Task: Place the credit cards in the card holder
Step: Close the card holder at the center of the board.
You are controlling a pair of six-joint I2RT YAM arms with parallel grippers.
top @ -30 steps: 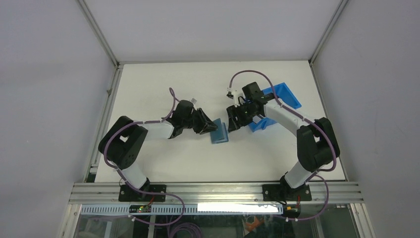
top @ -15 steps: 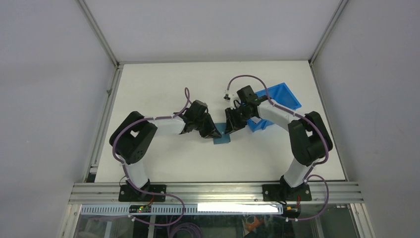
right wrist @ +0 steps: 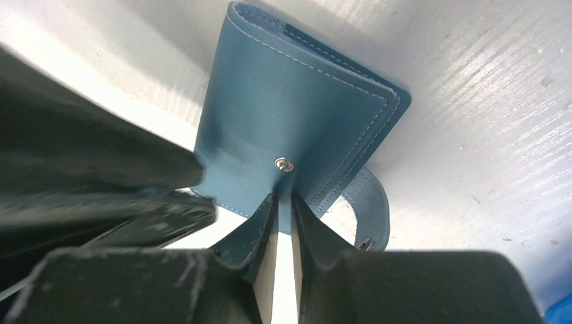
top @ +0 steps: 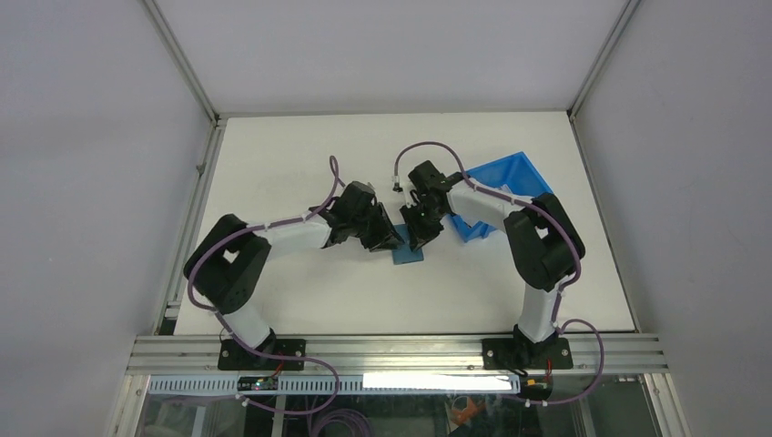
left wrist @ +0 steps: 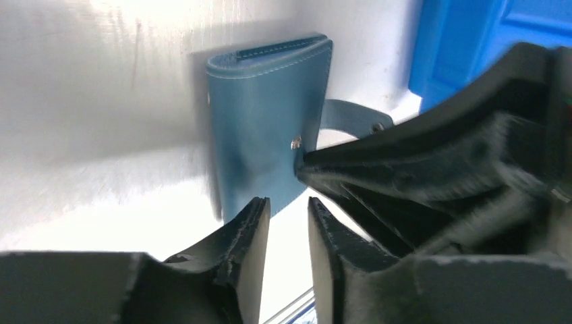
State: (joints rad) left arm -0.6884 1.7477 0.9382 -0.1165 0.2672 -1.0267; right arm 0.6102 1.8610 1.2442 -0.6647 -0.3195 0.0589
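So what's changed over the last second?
The right gripper swung left and narrowed, its tips now at the snap edge of the wallet; whether it grips is unclear. The left gripper shifted little, beside the wallet. The wallet looks flatter and slightly nearer. The bin stayed put.

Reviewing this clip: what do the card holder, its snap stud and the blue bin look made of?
Card holder: leather or faux leather, matte teal, judging by the stitched edges and soft fold. Snap stud: shiny metal, apparently. Blue bin: rigid smooth plastic, probably, given its flat, even-coloured walls.
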